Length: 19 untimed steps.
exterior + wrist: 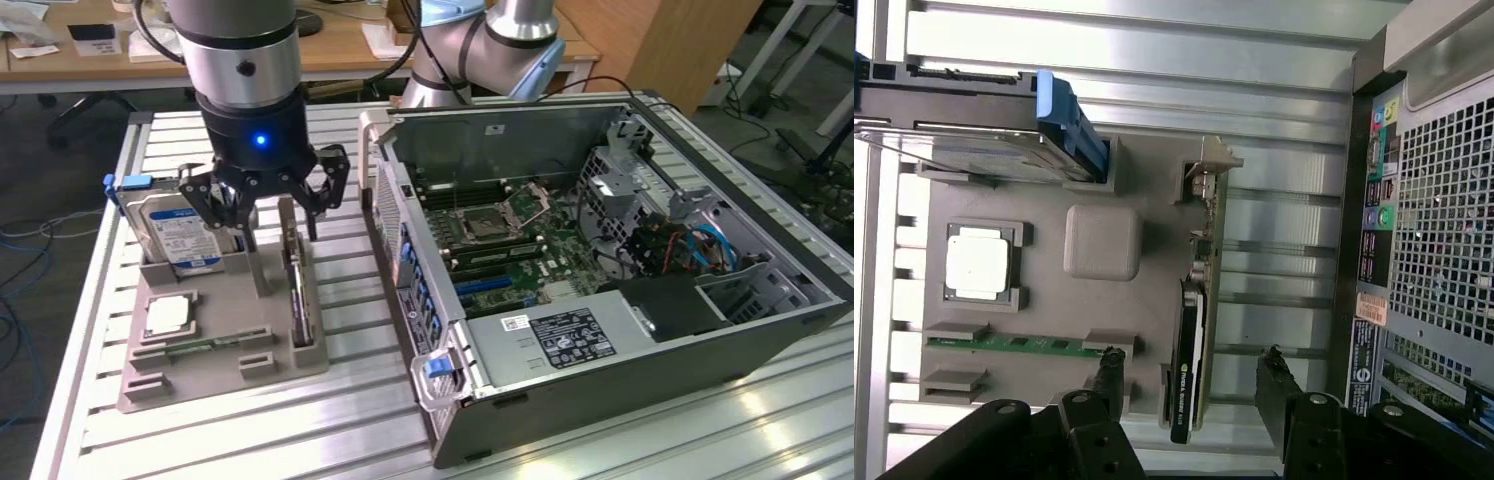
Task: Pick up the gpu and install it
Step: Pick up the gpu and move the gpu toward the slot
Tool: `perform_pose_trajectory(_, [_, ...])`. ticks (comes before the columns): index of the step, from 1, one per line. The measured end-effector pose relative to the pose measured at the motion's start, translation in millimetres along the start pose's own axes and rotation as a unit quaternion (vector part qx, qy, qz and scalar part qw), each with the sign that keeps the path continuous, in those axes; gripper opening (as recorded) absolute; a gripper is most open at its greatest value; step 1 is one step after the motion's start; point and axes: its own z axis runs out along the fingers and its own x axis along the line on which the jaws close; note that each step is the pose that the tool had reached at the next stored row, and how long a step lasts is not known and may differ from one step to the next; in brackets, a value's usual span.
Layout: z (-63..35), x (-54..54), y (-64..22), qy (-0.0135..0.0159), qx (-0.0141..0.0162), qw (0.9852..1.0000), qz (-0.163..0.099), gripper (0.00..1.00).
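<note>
Hovering directly above the grey holder [220,375], with the claw [278,238] spread apart and clamped on nothing. Straddling the gpu [1192,345]: one black finger [1111,378] on either side of the card, both clear of its faces, with open gaps showing in the wrist view. Standing upright on its long edge in a slot of the holder, on the holder's side nearest the open computer case [601,270], not yet lifted. Carrying a silvery bracket at the holder's end shared with the hard drive [180,235], and a black cooler with a green-marked label toward the opposite end. Sharing the holder with three other parts: the hard drive, silver with a blue label and blue frame, standing on edge across one end of the holder; a square silver processor [977,262] lying flat in its recess near the holder's middle, on the side away from the gpu; a narrow green memory stick [1024,343] standing on its long edge at the holder's end opposite the hard drive. Resting, holder and case side by side but apart, on a worktop [267,445] of ribbed aluminium slats, case open side up, motherboard and blue cables exposed, just beyond the holder's gpu side.
</note>
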Motion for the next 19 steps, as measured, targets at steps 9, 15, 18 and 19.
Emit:
perform_pose_trajectory(9, [9.1, -1.1, 0.0, 0.0007, 0.0141, 0.9999, 0.000, 0.65])
perform_pose_trajectory(15, [15.3, -1.9, -0.3, 0.0008, 0.0141, 0.9999, 0.000, 0.65])
perform_pose_trajectory(18, [18.3, -2.2, -0.4, 0.0008, 0.0141, 0.9999, 0.000, 0.65])
perform_pose_trajectory(19, [19.2, -2.3, -0.5, 0.0008, 0.0142, 0.9999, 0.000, 0.65])
